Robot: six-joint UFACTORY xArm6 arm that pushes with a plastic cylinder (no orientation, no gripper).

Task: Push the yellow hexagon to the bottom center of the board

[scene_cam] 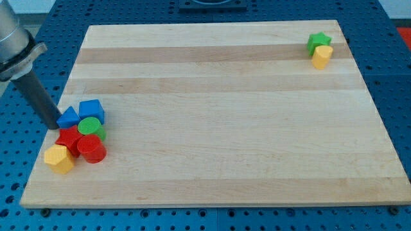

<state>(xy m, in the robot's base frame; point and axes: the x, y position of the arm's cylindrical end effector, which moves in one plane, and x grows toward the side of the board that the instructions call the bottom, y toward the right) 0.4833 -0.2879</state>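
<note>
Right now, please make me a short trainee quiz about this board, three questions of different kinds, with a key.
1. True or false: my tip is beside the blue triangle.
2. Which block touches the green star? A) red cylinder B) yellow block C) blue cube
3. Fill in: the yellow hexagon lies near the board's bottom ___ corner in the view.

Key: 1 true; 2 B; 3 left.

We have a single view, looking down at a slant from the near long edge. It takes in the whole wooden board on its blue perforated table.
</note>
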